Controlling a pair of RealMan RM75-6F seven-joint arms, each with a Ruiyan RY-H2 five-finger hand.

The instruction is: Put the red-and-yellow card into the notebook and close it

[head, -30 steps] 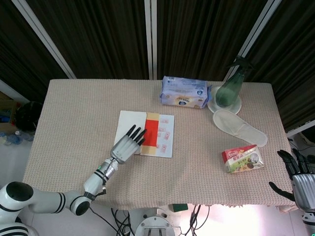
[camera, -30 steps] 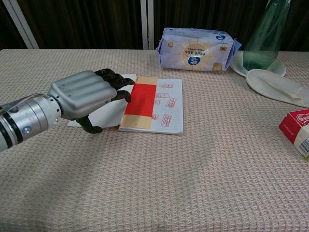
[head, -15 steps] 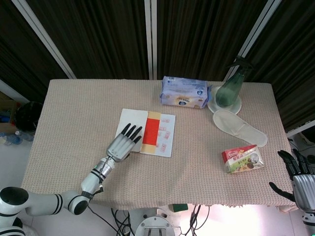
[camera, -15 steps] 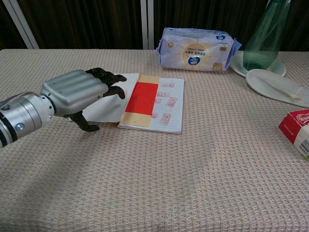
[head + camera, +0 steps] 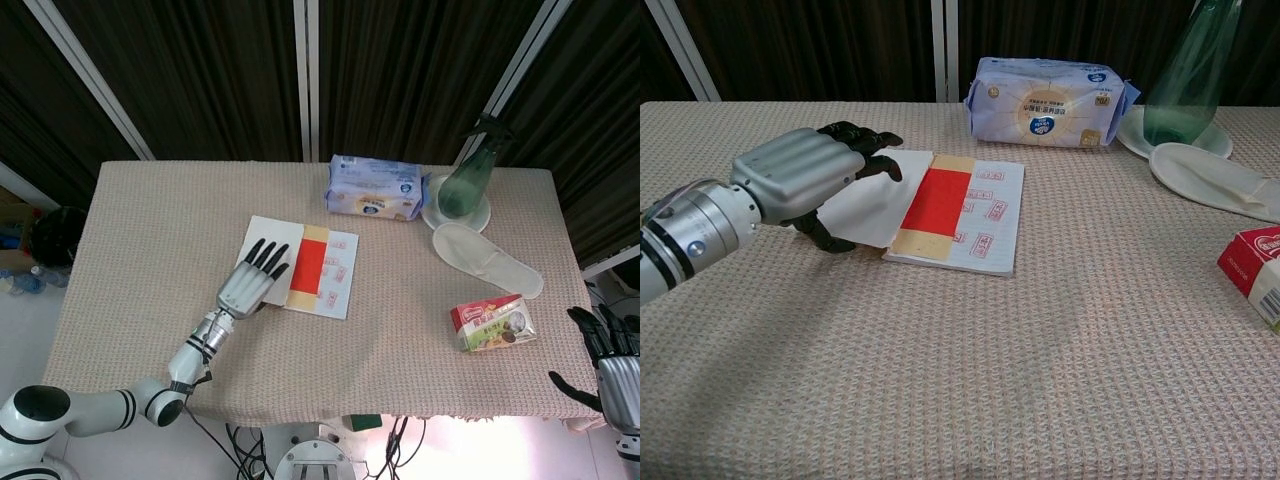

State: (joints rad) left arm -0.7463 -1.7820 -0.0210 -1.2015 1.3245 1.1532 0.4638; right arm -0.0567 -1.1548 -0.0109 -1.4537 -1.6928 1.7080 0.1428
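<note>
The left hand [image 5: 805, 180] covers the notebook's left page [image 5: 872, 205]; the right hand [image 5: 612, 365] is cut off at the head view's lower right corner.

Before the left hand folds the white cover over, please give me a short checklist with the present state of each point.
1. Red-and-yellow card lies on the open white notebook: ok.
2. Left hand holds the raised cover: ok; thumb seems under it.
3. Card fully inside page edges: cannot tell.
4. Closing path free of the blue tissue pack: ok.
5. Right hand away at the table edge: ok.
</note>
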